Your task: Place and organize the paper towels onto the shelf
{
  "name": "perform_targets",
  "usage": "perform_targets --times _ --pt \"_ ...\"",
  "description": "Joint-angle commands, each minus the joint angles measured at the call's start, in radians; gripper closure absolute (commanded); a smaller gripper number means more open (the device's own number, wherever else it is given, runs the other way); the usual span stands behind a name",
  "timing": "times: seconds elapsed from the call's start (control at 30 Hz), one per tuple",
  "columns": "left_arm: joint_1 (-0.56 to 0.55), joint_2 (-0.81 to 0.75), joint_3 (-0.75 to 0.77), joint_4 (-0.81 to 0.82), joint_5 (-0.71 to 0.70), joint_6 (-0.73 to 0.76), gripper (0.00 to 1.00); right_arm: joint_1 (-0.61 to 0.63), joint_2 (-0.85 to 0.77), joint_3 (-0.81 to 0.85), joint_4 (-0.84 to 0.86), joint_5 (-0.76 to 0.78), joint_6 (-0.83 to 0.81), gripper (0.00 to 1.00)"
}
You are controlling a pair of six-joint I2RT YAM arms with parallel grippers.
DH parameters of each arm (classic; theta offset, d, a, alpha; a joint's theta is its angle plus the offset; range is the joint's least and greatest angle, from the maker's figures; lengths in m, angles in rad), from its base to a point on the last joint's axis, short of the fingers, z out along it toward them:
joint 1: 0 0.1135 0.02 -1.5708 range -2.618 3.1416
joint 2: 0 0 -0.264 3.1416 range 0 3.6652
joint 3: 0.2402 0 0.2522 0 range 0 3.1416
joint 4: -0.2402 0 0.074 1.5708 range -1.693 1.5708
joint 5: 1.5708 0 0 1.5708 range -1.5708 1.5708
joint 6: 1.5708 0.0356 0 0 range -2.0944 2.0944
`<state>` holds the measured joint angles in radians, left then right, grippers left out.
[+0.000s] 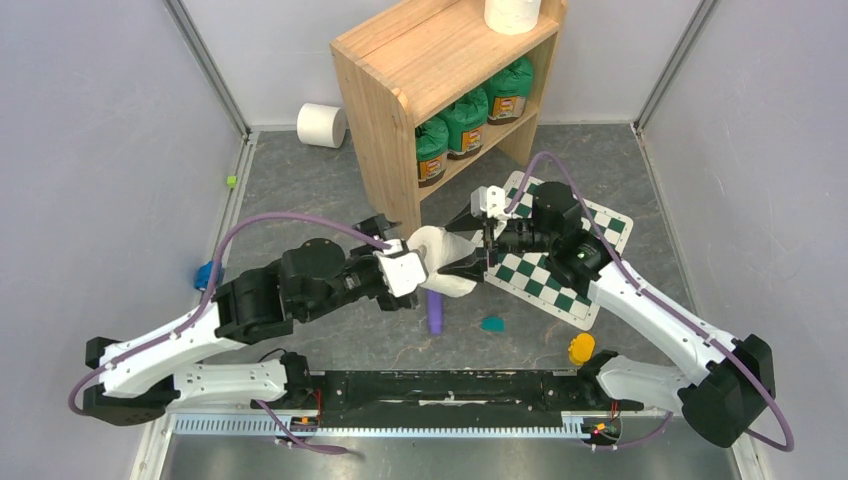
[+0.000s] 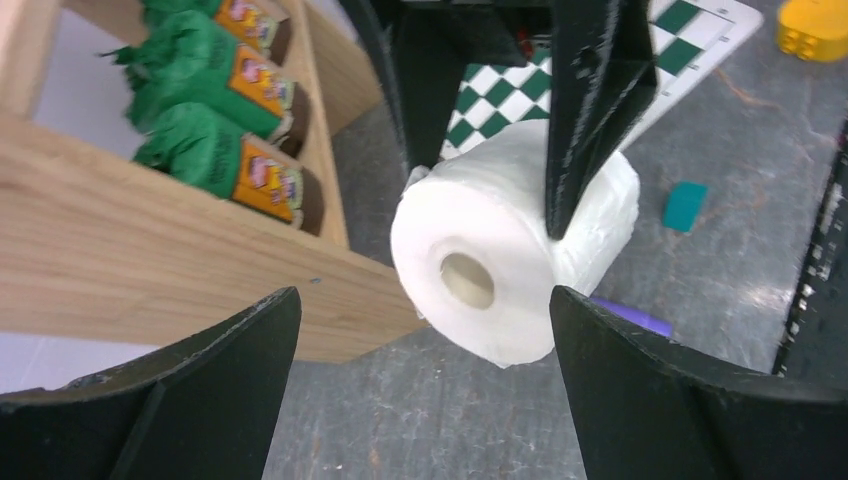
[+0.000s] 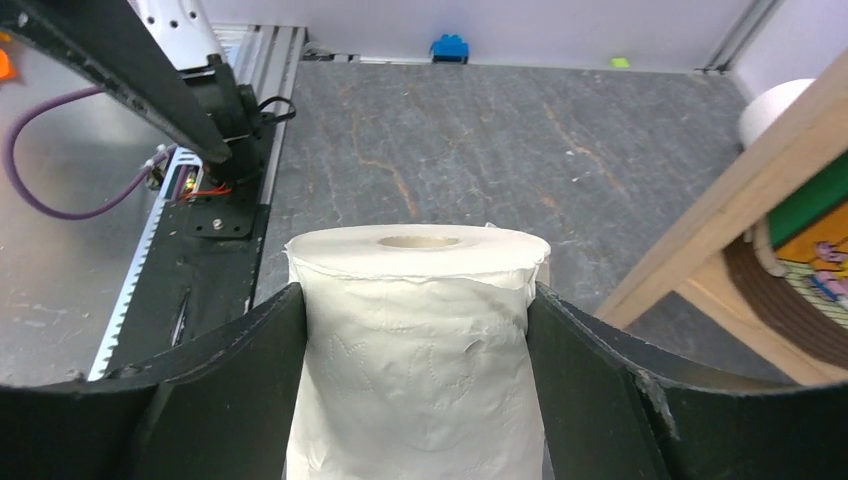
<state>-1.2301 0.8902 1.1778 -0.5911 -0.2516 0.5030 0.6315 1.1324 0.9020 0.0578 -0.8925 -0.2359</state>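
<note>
My right gripper (image 1: pixel 462 262) is shut on a white paper towel roll (image 1: pixel 440 262), held above the floor in front of the shelf (image 1: pixel 440 75). Its fingers (image 3: pixel 250 370) press both sides of the roll (image 3: pixel 415 350). In the left wrist view the roll (image 2: pixel 510 255) lies on its side with the core facing me. My left gripper (image 1: pixel 408 275) is open and empty just left of that roll (image 2: pixel 425 330). A second roll (image 1: pixel 512 12) stands on the shelf top. A third roll (image 1: pixel 321 124) lies on the floor left of the shelf.
Three green canisters (image 1: pixel 468 122) fill the shelf's lower tier. A green-and-white checkered board (image 1: pixel 555 260) lies under the right arm. A purple piece (image 1: pixel 435 312), a teal block (image 1: pixel 492 323), a yellow piece (image 1: pixel 580 348) and a blue brick (image 1: pixel 207 273) lie on the floor.
</note>
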Motion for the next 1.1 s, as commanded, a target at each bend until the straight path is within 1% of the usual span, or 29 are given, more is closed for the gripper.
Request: perform_targets --times 0.0,0.1,0.17,0.23,0.3,0.37,0.43,0.53,0.67,0.93,1.07 --pt "0.002 -0.034 -0.007 0.106 -0.170 -0.005 0.00 -0.024 -0.039 0.081 0.066 0.023 0.028 0.84" --pt "0.023 -0.038 -0.052 0.142 -0.234 -0.090 0.00 -0.029 -0.030 0.080 0.078 0.020 0.040 0.86" --pt "0.086 -0.044 -0.084 0.163 -0.246 -0.199 0.00 -0.029 -0.023 0.076 0.094 0.008 0.058 0.88" --pt "0.206 -0.056 -0.111 0.168 -0.179 -0.338 0.00 -0.029 -0.020 0.067 0.116 -0.008 0.078 0.88" --pt "0.360 -0.075 -0.136 0.172 -0.010 -0.477 0.00 -0.029 -0.020 0.058 0.138 -0.011 0.091 0.88" --pt "0.460 -0.086 -0.165 0.192 0.092 -0.594 0.00 -0.029 -0.025 0.055 0.147 -0.004 0.096 0.88" --pt "0.518 -0.088 -0.187 0.201 0.129 -0.669 0.00 -0.029 -0.031 0.059 0.156 0.003 0.099 0.89" --pt "0.559 -0.086 -0.208 0.210 0.141 -0.736 0.00 -0.029 -0.044 0.072 0.170 0.025 0.108 0.91" --pt "0.591 -0.095 -0.256 0.215 0.098 -0.810 0.00 -0.029 -0.061 0.097 0.217 0.054 0.148 0.91" --pt "0.618 -0.194 -0.417 0.217 -0.118 -0.831 0.00 -0.031 -0.072 0.168 0.438 0.104 0.279 0.96" --pt "0.622 -0.253 -0.473 0.209 -0.196 -0.819 0.00 -0.030 -0.052 0.223 0.521 0.145 0.303 0.98"
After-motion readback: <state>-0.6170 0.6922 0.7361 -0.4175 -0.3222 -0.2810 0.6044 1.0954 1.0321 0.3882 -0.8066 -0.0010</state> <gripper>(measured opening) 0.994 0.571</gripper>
